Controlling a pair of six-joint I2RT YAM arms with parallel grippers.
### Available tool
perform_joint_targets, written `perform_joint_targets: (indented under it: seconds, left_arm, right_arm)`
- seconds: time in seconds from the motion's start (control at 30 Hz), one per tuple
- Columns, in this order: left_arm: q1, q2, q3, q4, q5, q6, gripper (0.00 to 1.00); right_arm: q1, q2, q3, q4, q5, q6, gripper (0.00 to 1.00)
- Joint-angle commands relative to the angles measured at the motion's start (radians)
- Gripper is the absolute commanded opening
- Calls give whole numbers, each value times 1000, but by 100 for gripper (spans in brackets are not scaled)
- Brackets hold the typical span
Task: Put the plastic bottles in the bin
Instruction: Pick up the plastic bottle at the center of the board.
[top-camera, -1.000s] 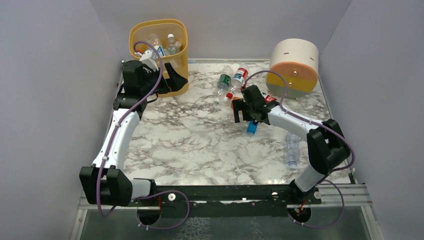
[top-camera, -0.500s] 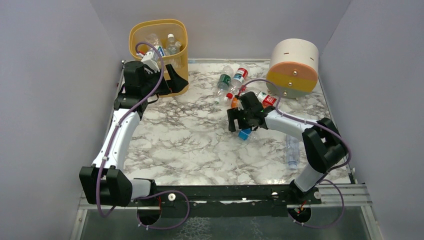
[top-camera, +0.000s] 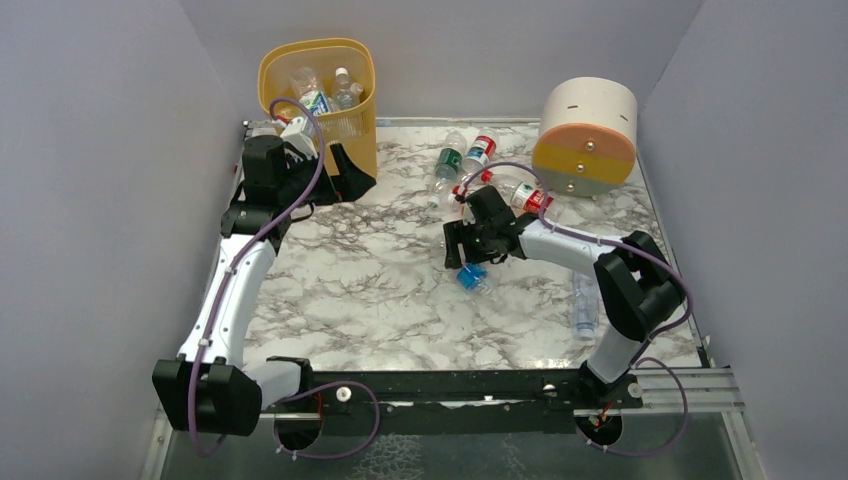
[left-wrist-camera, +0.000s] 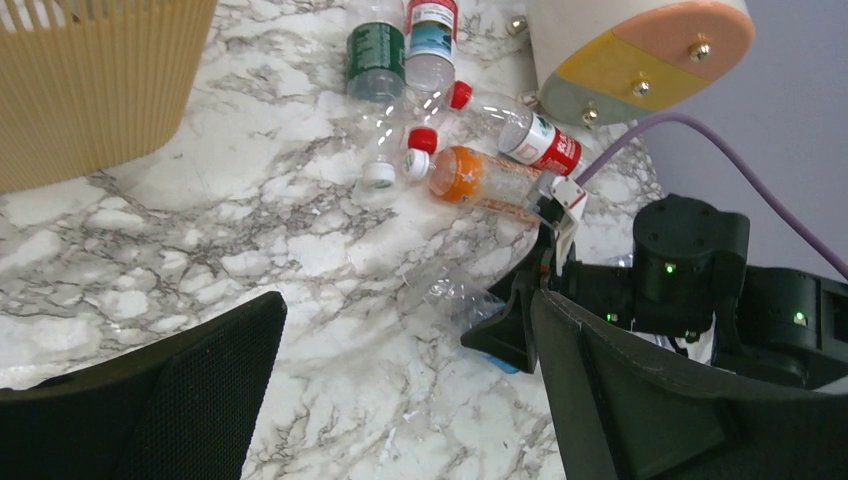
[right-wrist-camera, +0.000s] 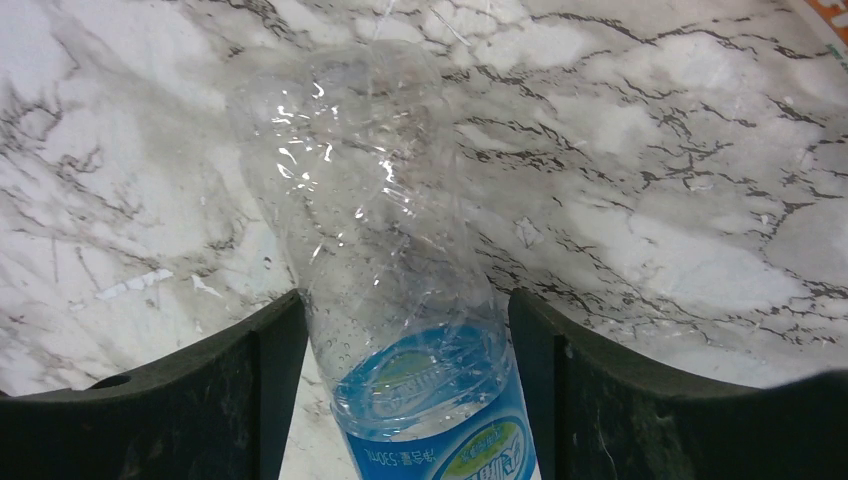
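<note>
Your right gripper (right-wrist-camera: 400, 345) now straddles the blue-label bottle (right-wrist-camera: 400, 300). Its jaws are far narrower than a second ago and lie right against the bottle's sides, but you cannot tell from here whether they already bite. In that second it has also slid, bottle with it, somewhat closer to the bin (top-camera: 358, 125) and towards the arms' bases, though it is still well to the right of the bin. So the pick is under way, not done. Confirm the squeeze before you lift, because so thin a bottle may crumple or slip out.

Farther right of the bin, a lone clear bottle (top-camera: 585, 300) lies untouched. Beyond your gripper, right of the bin's foot, a cluster of four bottles (left-wrist-camera: 470, 185) waits on the marble.

Your left gripper (left-wrist-camera: 405, 300) hangs wide open and empty just in front of the bin, having backed off its wall a little. That leaves the mouth free for your drop. Several binned bottles (top-camera: 320, 95) show inside, so roughly half the work looks finished.
</note>
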Motion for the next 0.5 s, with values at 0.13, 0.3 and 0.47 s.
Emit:
perform_joint_targets:
  seconds: [0.13, 0.3, 0.47]
  left_arm:
    - [-3, -266, -281, -70, 118, -82, 99]
    - [-3, -355, -456, 33, 148, -208, 99]
    - [-3, -387, -563, 224, 183, -374, 99]
  right_arm:
    - [5, -90, 22, 13, -134, 44, 74]
    - [5, -119, 47, 21, -191, 69, 74]
    - [5, -144, 57, 51, -238, 120, 74]
